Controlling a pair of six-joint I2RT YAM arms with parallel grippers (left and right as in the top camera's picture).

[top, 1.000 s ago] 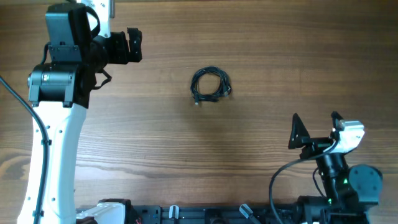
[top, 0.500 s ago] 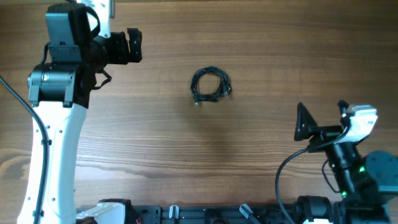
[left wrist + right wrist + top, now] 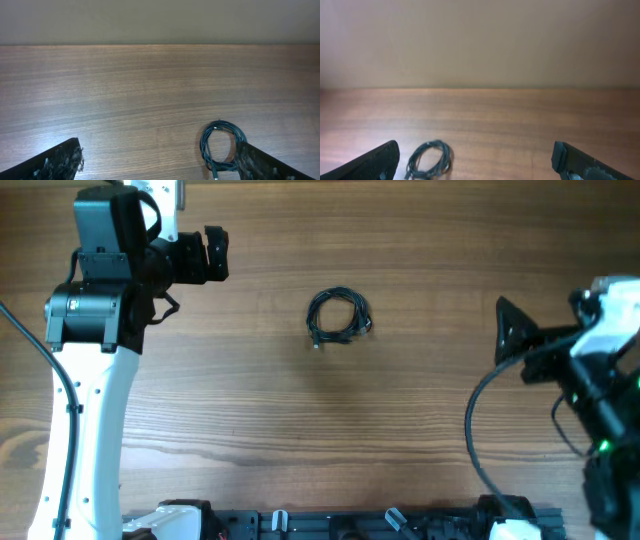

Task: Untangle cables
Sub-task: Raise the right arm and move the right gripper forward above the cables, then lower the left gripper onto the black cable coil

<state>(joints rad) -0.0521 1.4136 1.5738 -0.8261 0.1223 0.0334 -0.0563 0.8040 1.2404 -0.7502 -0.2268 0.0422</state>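
The small coil of thin black cables (image 3: pixel 338 317) lay on the brown wooden table (image 3: pixel 420 430), well apart from both arms, and its strands were too fine to separate by eye. The left gripper (image 3: pixel 159 159) and the right gripper (image 3: pixel 476 159) stood spread wide and empty, their fingers cut off by the frame edges.

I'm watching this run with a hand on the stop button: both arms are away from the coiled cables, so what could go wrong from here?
1. The cables lie as one small coil flat on the table. The wide-open jaws may catch several strands at once and pull the tangle tighter.
2. The wires are very thin, so the jaws could close on nothing or scrape the wood.
3. The left arm and right arm must both reach that one small spot and might bump each other.
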